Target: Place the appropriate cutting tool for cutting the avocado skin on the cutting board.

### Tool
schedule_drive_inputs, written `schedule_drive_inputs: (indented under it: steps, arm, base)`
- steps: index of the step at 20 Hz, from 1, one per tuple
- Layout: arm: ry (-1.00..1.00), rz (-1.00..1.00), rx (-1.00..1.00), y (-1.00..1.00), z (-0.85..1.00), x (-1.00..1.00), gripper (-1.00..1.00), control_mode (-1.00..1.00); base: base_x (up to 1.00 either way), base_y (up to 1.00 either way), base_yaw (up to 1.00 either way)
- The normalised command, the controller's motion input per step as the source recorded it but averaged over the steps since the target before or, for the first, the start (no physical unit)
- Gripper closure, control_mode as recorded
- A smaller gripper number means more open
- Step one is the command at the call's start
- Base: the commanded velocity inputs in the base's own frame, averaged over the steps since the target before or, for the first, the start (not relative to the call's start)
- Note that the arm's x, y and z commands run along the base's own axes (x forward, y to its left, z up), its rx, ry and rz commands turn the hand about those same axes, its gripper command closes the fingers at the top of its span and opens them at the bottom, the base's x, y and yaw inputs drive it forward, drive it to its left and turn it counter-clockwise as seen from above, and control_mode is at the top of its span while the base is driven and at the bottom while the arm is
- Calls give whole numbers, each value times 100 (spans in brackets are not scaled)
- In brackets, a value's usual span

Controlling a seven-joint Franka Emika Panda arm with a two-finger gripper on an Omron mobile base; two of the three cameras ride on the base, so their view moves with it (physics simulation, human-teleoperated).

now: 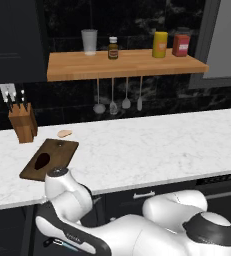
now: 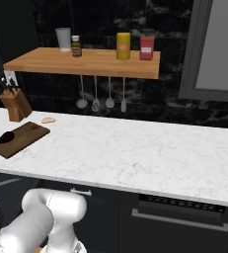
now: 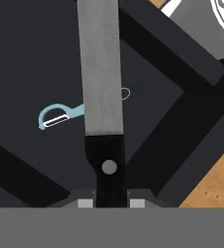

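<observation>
In the hand view my gripper (image 3: 111, 203) is shut on the black handle of the cutting tool (image 3: 103, 72). Its narrow silver blade runs straight up the picture, held over a dark drawer interior. The dark-brown cutting board (image 1: 57, 150) (image 2: 24, 138) lies on the white marble counter at the left. The maroon avocado (image 1: 43, 160) (image 2: 6, 137) rests on it. My arm is folded, part of it rising above the counter's front edge, in front of the board.
A light-blue peeler (image 3: 57, 116) lies in the dark drawer behind the blade. A tan knife block (image 1: 23, 122) (image 2: 14, 105) and a small flat tan piece (image 1: 64, 133) sit behind the board. A wooden shelf (image 1: 127, 65) with jars has utensils (image 1: 112, 102) hanging under it.
</observation>
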Motion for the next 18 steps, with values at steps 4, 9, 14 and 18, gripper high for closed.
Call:
schedule_drive_inputs:
  steps: [4,9,14,18]
  arm:
    - [0,-1,1,0,44,-34,100,-100]
    - [0,0,6,0,51,-26,100,-100]
    - [-3,0,0,-22,73,-3,100,-100]
    - [-2,0,0,-40,72,18,100,-100]
  base:
    - [0,0,0]
    - [0,0,0]
    - [0,0,0]
    - [0,0,0]
